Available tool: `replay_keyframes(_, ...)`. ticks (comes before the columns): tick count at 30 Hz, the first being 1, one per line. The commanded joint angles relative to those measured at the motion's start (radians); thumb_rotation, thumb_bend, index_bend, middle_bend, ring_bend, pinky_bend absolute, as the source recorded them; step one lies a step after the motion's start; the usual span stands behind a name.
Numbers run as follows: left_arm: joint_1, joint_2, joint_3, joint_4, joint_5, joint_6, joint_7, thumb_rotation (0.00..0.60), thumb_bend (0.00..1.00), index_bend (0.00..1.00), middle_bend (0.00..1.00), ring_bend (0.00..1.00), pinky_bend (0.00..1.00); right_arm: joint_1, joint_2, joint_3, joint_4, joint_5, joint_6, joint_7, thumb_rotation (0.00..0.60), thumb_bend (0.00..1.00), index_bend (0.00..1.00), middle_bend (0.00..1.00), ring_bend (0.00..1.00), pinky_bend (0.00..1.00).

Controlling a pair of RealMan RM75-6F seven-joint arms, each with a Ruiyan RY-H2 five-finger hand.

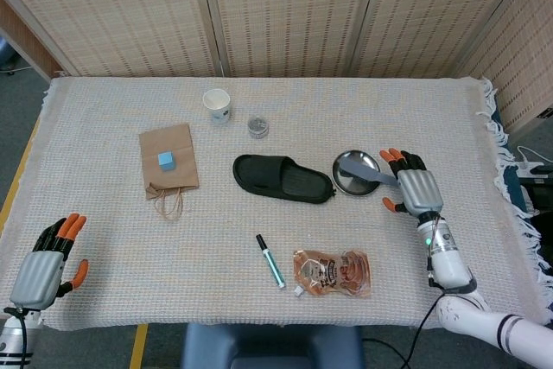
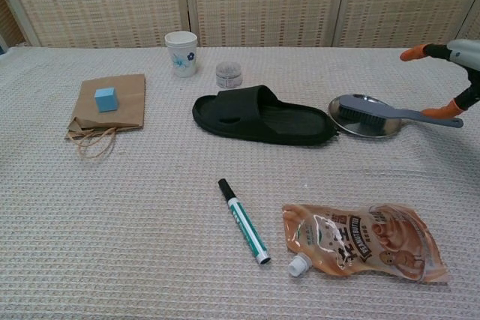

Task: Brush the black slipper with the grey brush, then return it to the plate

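Note:
The black slipper (image 1: 282, 179) (image 2: 261, 115) lies at the middle of the table. Just right of its heel stands the metal plate (image 1: 347, 181) (image 2: 369, 128), and the grey brush (image 1: 361, 169) (image 2: 367, 110) rests with its head on that plate, its handle sticking out to the right. My right hand (image 1: 413, 189) (image 2: 454, 74) hovers open above the end of the handle, fingers spread, holding nothing. My left hand (image 1: 43, 262) stays open at the near left corner, seen only in the head view.
A brown paper bag (image 1: 168, 157) carries a small blue cube (image 1: 165, 161) at the left. A paper cup (image 1: 217, 104) and a small jar (image 1: 257, 126) stand at the back. A green marker (image 1: 270, 261) and a brown pouch (image 1: 333, 272) lie near the front edge.

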Motion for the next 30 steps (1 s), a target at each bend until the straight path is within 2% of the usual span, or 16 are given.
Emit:
replay_keyframes(1, 0.001, 0.002, 0.001, 0.003, -0.002, -0.001, -0.007, 0.6, 0.5, 0.0, 0.0, 0.0, 0.11, 0.11, -0.123, 0.048, 0.149, 0.146, -0.064, -0.113, 0.6, 0.19, 0.19, 0.11, 0.0, 0.09)
replay_keyframes(6, 0.002, 0.004, 0.002, 0.005, -0.003, -0.001, -0.016, 0.6, 0.5, 0.0, 0.0, 0.0, 0.11, 0.179, -0.203, 0.055, 0.259, 0.259, -0.092, -0.191, 0.6, 0.2, 0.23, 0.13, 0.0, 0.1)
replay_keyframes(12, 0.0, 0.003, 0.003, 0.007, -0.002, -0.002, -0.02, 0.6, 0.5, 0.0, 0.0, 0.0, 0.11, 0.232, -0.263, 0.054, 0.346, 0.339, -0.116, -0.238, 0.6, 0.21, 0.25, 0.14, 0.0, 0.11)
replay_keyframes(24, -0.002, 0.002, 0.003, 0.014, -0.004, -0.006, -0.029, 0.6, 0.5, 0.0, 0.0, 0.0, 0.11, 0.256, -0.305, 0.032, 0.412, 0.361, -0.115, -0.245, 0.6, 0.22, 0.36, 0.2, 0.06, 0.17)
replay_keyframes(30, -0.001, 0.002, 0.003, 0.015, -0.003, -0.003, -0.032, 0.6, 0.5, 0.0, 0.0, 0.0, 0.11, 0.252, -0.305, 0.022, 0.411, 0.339, -0.097, -0.23, 0.6, 0.23, 0.43, 0.25, 0.12, 0.27)
